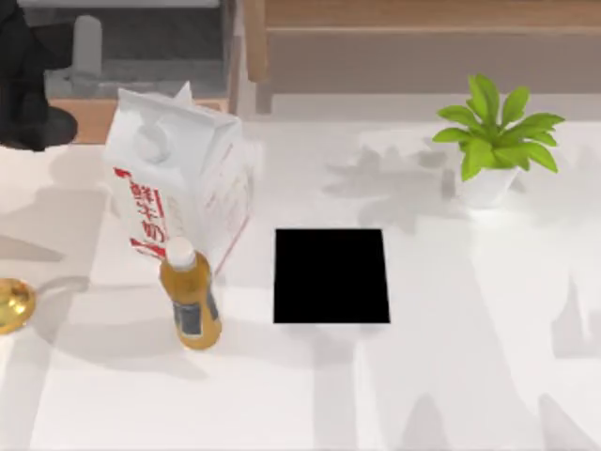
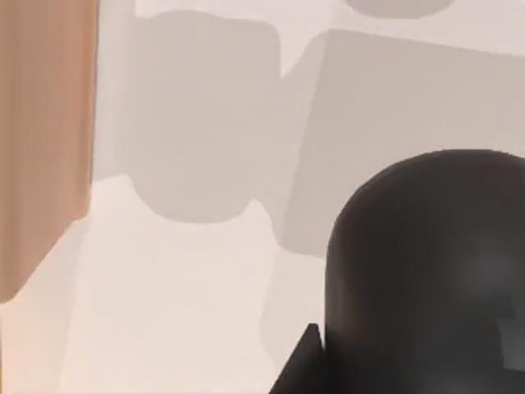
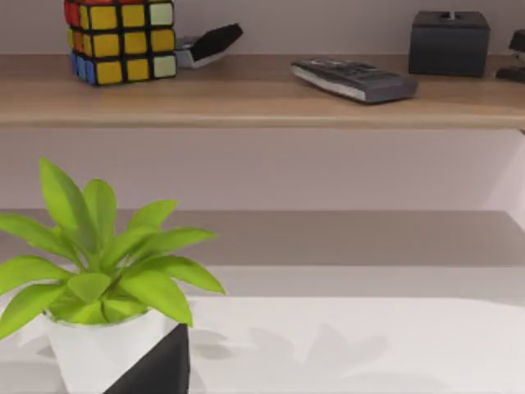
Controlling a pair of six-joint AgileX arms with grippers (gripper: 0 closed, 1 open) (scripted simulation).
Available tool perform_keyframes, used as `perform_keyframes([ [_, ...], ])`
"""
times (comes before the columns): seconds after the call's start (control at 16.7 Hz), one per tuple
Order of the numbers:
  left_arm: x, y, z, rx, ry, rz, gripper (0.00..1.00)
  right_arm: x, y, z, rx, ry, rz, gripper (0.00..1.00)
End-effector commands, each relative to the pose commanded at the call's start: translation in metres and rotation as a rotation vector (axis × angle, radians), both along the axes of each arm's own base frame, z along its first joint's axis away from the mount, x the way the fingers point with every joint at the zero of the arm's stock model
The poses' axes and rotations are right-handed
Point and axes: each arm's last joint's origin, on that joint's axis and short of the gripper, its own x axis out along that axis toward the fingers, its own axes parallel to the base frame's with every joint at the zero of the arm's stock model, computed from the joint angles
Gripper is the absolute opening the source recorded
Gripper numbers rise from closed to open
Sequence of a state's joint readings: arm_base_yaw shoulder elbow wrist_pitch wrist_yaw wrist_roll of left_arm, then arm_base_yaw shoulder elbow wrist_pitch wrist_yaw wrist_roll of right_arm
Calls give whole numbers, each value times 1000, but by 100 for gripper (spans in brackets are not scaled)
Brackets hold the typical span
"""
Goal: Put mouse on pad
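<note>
The pad (image 1: pixel 331 275) is a flat black, nearly square mat in the middle of the white table (image 1: pixel 470 376). The mouse is in my left gripper. My left arm (image 1: pixel 28 89) is a dark mass parked at the far left corner, well away from the pad. In the left wrist view a dark rounded shape (image 2: pixel 426 271) sits close to the camera, and it is the mouse. In the right wrist view a black edge of my right gripper (image 3: pixel 160 365) shows in front of the plant pot.
A white and red milk carton (image 1: pixel 178 178) stands left of the pad, with an amber bottle (image 1: pixel 191 296) in front of it. A gold round object (image 1: pixel 11 305) lies at the left edge. A potted plant (image 1: pixel 493 141) stands at the back right. A wooden shelf (image 3: pixel 262 98) holds small items.
</note>
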State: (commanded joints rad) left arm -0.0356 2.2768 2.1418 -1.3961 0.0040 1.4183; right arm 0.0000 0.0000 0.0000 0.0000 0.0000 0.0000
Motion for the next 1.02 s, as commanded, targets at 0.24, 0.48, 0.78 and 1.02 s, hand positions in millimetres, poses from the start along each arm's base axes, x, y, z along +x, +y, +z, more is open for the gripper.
perform_keyframes([
  [0.24, -14, -28, 58, 22, -167, -233, 0, 0, 0, 0, 0, 0, 0, 100],
  [0.48, -34, -83, 109, 70, -360, -602, 0, 0, 0, 0, 0, 0, 0, 100],
  [0.78, -61, -186, 113, 103, -459, -1143, 0, 0, 0, 0, 0, 0, 0, 100],
  [1.02, -85, -262, 68, 93, -366, -1515, 0, 0, 0, 0, 0, 0, 0, 100],
])
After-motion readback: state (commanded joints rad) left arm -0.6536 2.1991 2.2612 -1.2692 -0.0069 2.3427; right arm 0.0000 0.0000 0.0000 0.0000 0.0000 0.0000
